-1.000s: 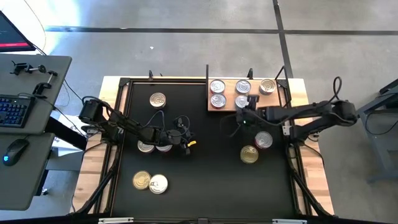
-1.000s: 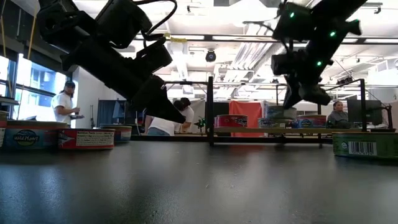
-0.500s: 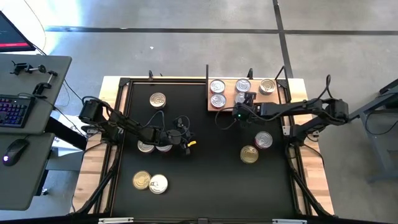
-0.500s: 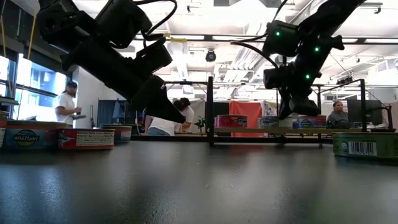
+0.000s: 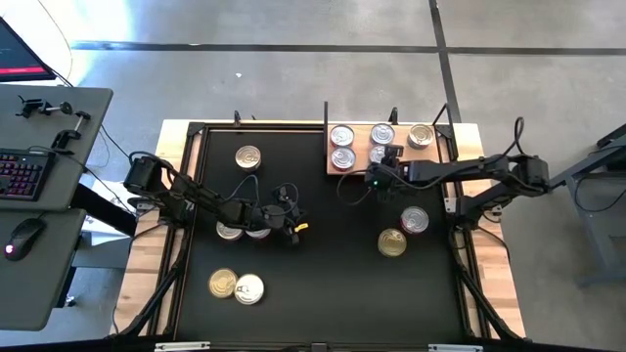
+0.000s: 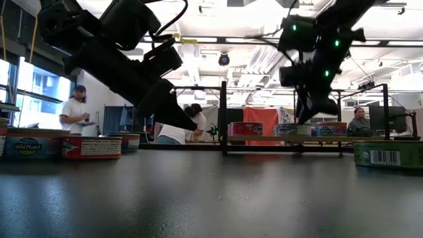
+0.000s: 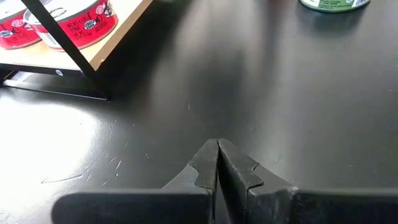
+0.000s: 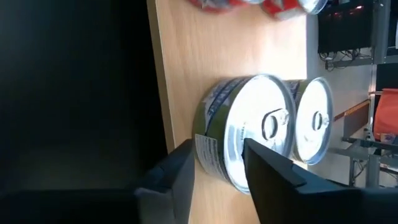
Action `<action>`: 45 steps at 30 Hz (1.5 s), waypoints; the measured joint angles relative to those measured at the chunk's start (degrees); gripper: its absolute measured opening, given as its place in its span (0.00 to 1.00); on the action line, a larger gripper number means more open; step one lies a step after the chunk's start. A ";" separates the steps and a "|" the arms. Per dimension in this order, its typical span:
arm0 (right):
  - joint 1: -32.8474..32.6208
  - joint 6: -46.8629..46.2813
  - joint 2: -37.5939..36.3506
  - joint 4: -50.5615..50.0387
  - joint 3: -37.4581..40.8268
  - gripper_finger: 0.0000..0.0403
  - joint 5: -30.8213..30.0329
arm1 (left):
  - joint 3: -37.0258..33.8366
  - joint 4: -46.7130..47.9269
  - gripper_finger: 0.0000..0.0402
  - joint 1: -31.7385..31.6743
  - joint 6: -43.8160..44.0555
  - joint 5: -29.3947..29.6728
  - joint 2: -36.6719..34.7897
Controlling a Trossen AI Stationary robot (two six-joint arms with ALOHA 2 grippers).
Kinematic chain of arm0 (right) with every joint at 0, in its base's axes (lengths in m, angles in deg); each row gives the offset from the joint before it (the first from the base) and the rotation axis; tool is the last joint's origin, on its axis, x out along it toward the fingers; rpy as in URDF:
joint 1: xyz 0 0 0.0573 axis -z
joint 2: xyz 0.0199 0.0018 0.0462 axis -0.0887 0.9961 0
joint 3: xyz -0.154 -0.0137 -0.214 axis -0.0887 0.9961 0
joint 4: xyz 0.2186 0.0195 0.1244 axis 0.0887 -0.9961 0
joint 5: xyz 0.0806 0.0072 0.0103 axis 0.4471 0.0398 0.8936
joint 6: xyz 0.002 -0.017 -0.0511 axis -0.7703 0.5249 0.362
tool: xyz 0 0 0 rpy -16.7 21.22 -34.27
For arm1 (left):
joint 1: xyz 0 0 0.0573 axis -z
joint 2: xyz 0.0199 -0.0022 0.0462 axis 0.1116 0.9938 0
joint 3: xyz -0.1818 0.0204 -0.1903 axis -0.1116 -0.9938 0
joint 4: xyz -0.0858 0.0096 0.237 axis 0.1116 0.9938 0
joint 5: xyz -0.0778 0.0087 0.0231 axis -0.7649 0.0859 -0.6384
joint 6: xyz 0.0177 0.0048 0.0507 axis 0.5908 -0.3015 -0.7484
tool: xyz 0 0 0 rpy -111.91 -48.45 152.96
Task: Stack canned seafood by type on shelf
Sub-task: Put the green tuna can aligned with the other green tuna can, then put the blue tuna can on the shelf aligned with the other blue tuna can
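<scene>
The wooden shelf [image 5: 396,147] stands at the mat's far right and carries several tins. Two red-sided tins [image 7: 62,25] sit at its left end. My right gripper [image 5: 376,174] is at the shelf's near edge. Its fingers stand apart around a silver-lidded, green-sided tin [image 8: 249,130] that rests on the board beside another silver-lidded tin [image 8: 313,118]. My left gripper [image 5: 293,223] is shut and empty just above the mat [image 7: 217,146]. Loose tins lie on the mat [image 5: 248,156], [image 5: 223,284], [image 5: 414,220], [image 5: 391,242]. My right gripper has one finger [image 8: 183,168] beside the tin's side wall [image 8: 208,146] and the other finger [image 8: 273,168] in front of its lid [image 8: 264,106]. I cannot tell whether either finger touches the tin. The tin sits flat on the shelf board.
Thin black posts [image 5: 326,122] rise at the shelf's edges. Two tins [image 5: 243,231] lie half under my left arm. A black frame [image 5: 186,196] borders the mat. A desk with a keyboard [image 5: 24,171] stands to the left. People show in the room behind [image 6: 73,112].
My right gripper has gone toward the table's left edge and down to the shelf's near edge, beside the silver-lidded tin. It has stayed about there for the last half second.
</scene>
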 joint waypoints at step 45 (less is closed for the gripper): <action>-35.29 -27.52 -1.17 64.50 21.45 0.33 -5.73 | 0.02 43.31 0.35 -21.91 4.61 7.38 -24.86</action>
